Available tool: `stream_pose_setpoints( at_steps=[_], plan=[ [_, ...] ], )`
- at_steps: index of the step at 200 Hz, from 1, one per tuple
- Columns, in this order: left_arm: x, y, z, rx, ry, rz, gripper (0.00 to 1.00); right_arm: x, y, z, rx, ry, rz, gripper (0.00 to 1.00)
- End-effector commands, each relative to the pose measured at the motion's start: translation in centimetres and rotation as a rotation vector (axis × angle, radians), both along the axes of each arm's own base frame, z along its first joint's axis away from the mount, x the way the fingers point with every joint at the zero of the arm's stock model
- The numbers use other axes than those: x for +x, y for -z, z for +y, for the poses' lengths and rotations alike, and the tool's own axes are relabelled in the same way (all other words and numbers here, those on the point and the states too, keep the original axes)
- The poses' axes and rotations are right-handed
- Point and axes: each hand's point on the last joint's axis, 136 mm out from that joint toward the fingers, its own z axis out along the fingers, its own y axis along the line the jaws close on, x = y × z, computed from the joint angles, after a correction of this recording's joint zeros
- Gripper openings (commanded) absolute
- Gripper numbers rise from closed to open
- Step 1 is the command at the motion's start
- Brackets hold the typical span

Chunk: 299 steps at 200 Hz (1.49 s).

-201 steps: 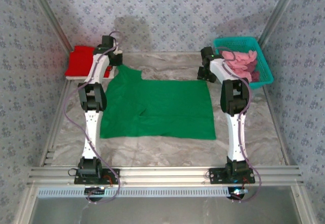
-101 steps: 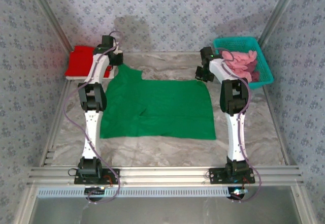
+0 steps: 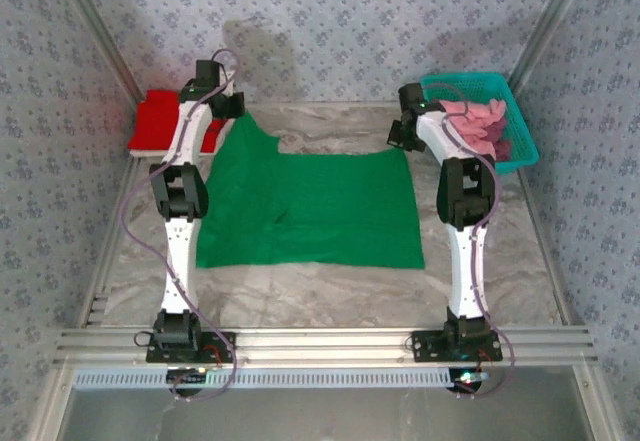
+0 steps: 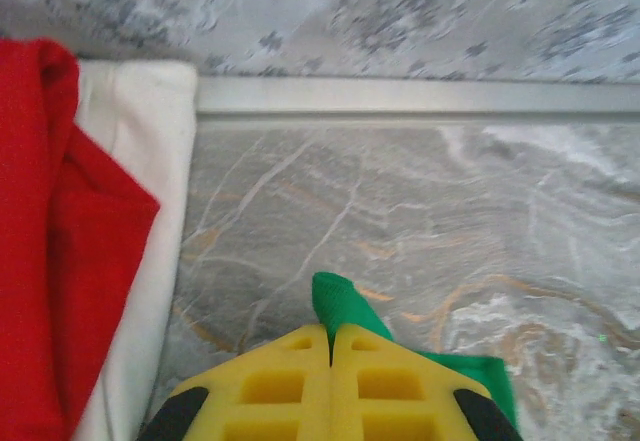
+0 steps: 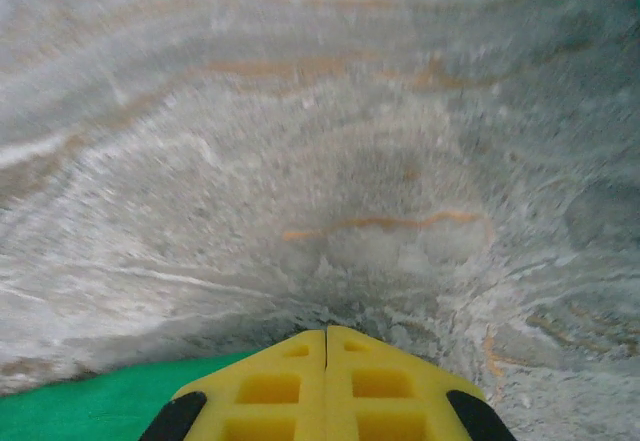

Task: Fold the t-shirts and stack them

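My left jaws are clamped on the far left corner of the bright green cloth t-shirt (image 3: pixel 310 206), near its sleeve. A small tongue of that green cloth pokes out past my closed yellow tips, above the grey marbled table (image 3: pixel 300 291). The rest of the shirt lies spread out on the table between my two arms, its near hem towards my bases.

My right jaws are pressed together at the shirt's far right corner, tips down close to the marble. From my right wrist the green t-shirt (image 5: pixel 90 401) shows just beside and below the tips (whether any of it is actually nipped between them, I cannot tell).

Off to my left, at the far left corner of the table, lies a folded red cloth shirt (image 3: pixel 160 121) on top of a white cloth shirt (image 4: pixel 140 211), whose edge shows along the red one's side. At the far right corner stands a teal plastic mesh basket (image 3: pixel 480 86) holding crumpled pink shirts (image 3: pixel 470 121), just beyond my right wrist.
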Motion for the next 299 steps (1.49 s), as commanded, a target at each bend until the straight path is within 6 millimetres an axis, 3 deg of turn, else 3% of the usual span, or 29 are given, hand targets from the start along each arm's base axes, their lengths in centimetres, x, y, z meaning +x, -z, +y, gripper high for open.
stream_pose_setpoints(
  at_steps=[1, 20, 48, 69, 77, 99, 119, 148, 164, 183, 221, 249, 273, 299],
  plan=[
    [-0.6, -9.1, -1.2, -0.034, 0.078, -0.166, 0.0, 1.2, -4.1, -1.3, 0.023, 0.049, -0.117, 0.0],
    [-2.2, -10.5, -1.2, -0.017, 0.104, -0.157, 0.0, 1.2, -4.8, -1.5, 0.03, 0.054, -0.149, 0.0],
    [-4.6, -10.7, -1.1, 0.002, 0.12, -0.169, 0.0, 0.4, -4.4, -1.6, 0.033, 0.06, -0.158, 0.0],
    [-7.1, -9.6, -0.3, 0.041, 0.101, -0.188, 0.0, -0.6, -3.9, -2.1, 0.026, 0.075, -0.16, 0.0],
    [-8.3, -8.2, 0.0, 0.056, 0.099, -0.172, 0.0, -0.8, -3.6, -2.3, 0.026, 0.079, -0.162, 0.0],
    [-9.8, -6.4, 0.2, 0.08, 0.106, -0.168, 0.0, -0.9, -3.5, -2.5, 0.023, 0.083, -0.175, 0.0],
    [-9.8, -6.2, 0.3, 0.112, 0.115, -0.151, 0.0, -0.5, -4.5, -2.4, 0.02, 0.074, -0.196, 0.0],
    [-9.8, -8.7, 0.6, 0.136, 0.091, -0.2, 0.0, -0.6, -7.3, -3.1, -0.014, 0.076, -0.28, 0.0],
    [-10.8, -8.9, 1.1, 0.148, 0.062, -0.201, 0.0, -1.5, -8.1, -3.3, -0.017, 0.079, -0.304, 0.0],
    [-13.0, -7.5, 1.9, 0.155, 0.009, -0.172, 0.0, -2.9, -8.2, -3.5, -0.023, 0.09, -0.312, 0.0],
    [-17.6, -3.1, 2.6, 0.152, -0.068, -0.097, 0.0, -5.5, -5.4, -3.6, -0.022, 0.1, -0.245, 0.0],
    [-20.3, -1.0, 2.5, 0.152, -0.089, -0.05, 0.0, -7.8, -3.2, -3.9, -0.022, 0.132, -0.188, 0.0],
    [-21.6, -0.2, 3.7, 0.198, -0.132, -0.012, 0.0, -8.6, -2.6, -4.2, -0.024, 0.142, -0.168, 0.0],
    [-21.8, -1.3, 4.6, 0.239, -0.155, -0.014, 0.0, -8.6, -3.7, -4.2, -0.019, 0.143, -0.18, 0.0]
  ],
)
